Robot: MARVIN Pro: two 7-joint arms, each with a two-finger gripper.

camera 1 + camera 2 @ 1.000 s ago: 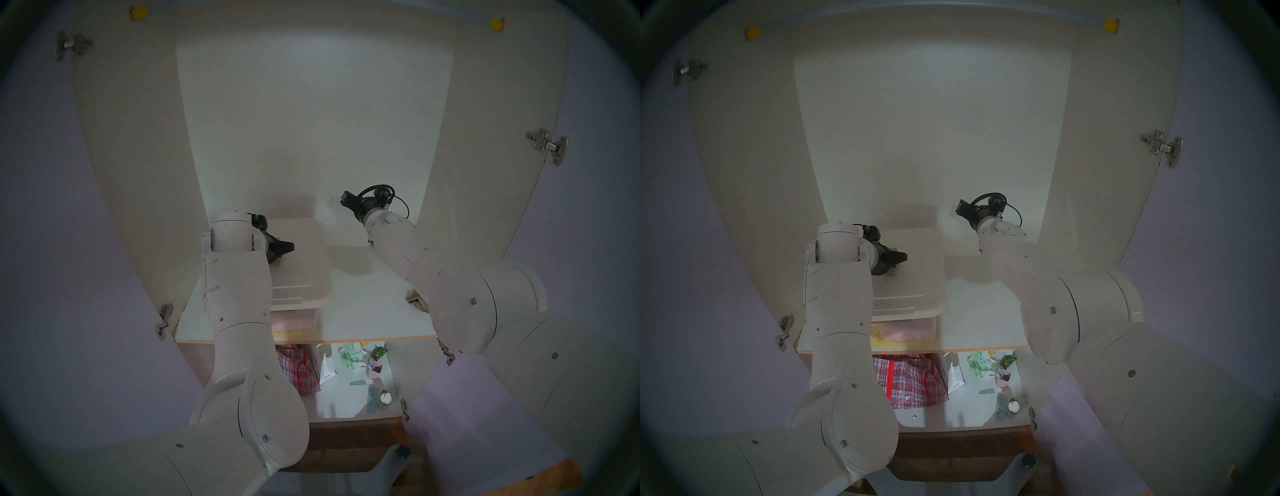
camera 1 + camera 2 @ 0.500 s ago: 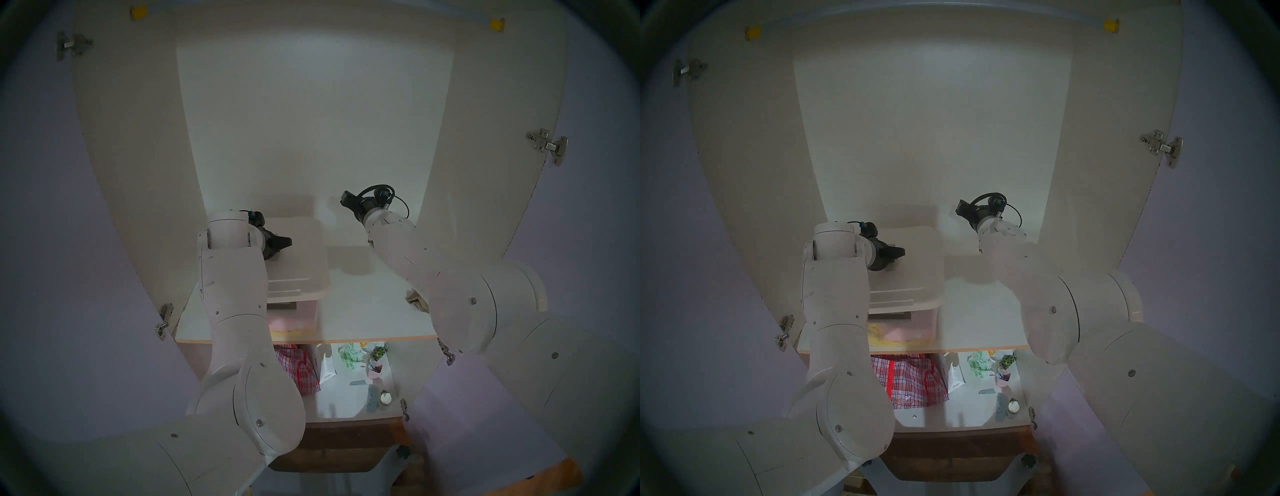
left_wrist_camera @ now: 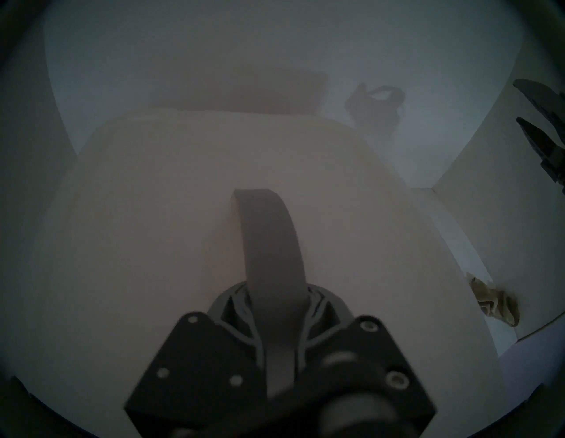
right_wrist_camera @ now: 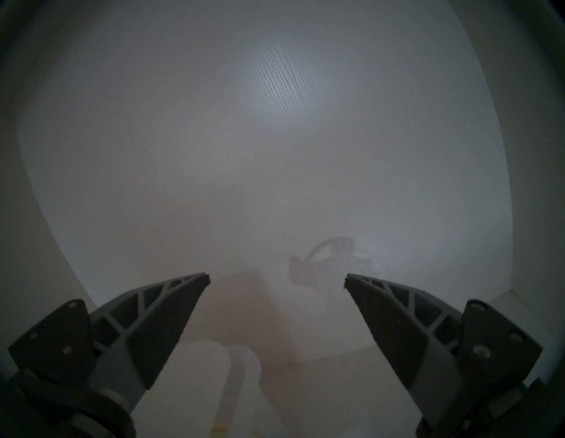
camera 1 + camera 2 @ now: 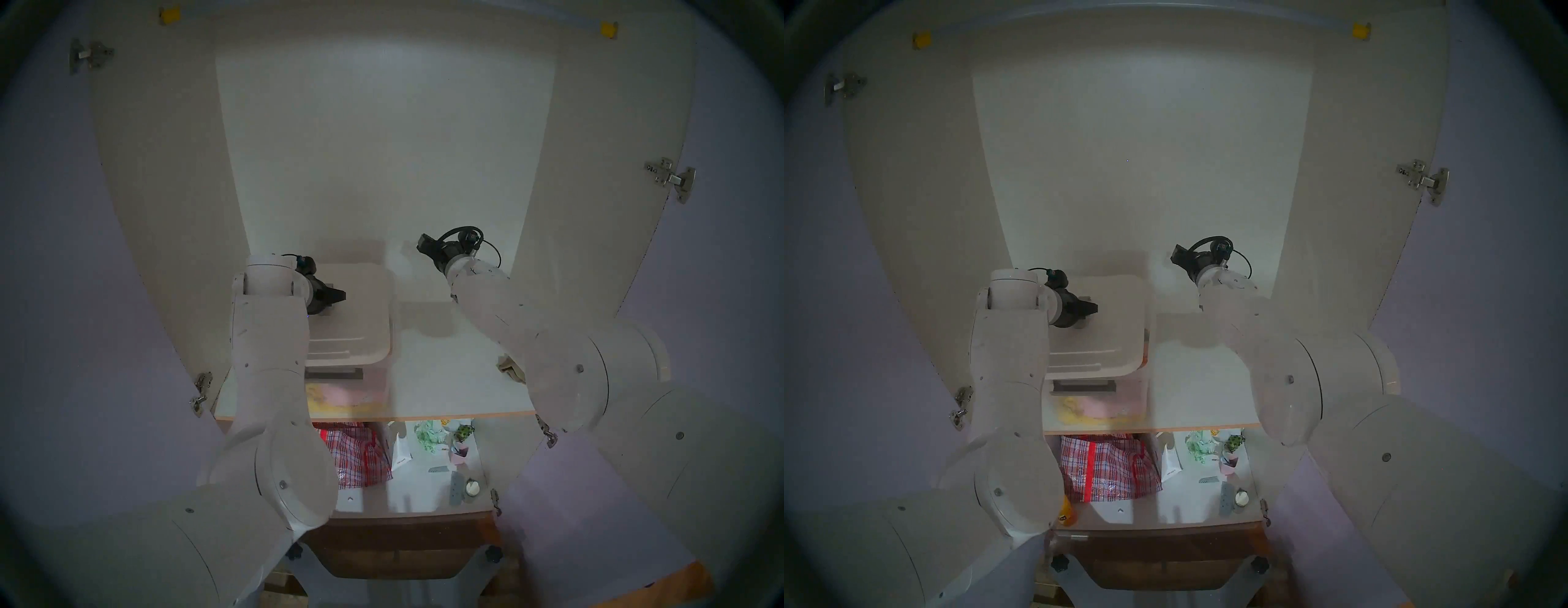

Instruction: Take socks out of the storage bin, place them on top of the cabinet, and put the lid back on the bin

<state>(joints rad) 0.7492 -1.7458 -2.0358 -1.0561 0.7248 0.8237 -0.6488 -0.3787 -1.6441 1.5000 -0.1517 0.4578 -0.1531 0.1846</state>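
Socks (image 5: 511,368) lie bunched on the white shelf board (image 5: 445,382) of the cabinet (image 5: 169,212), at its right side, partly hidden behind my right arm; my left wrist view also shows them (image 3: 489,302) on that board. My left gripper (image 5: 337,295) is clamped on the grey strip handle (image 3: 272,244) of the white lid (image 5: 360,314), which hangs over the clear storage bin (image 5: 373,388), offset toward the left so the bin's right edge and front handle recess (image 5: 335,374) show. Pink and yellow cloth shows through the bin's front wall. My right gripper (image 4: 276,280) hovers above the shelf, fingers spread wide and holding nothing. A red-checked woven bag (image 5: 1106,467) sits on the lower shelf.
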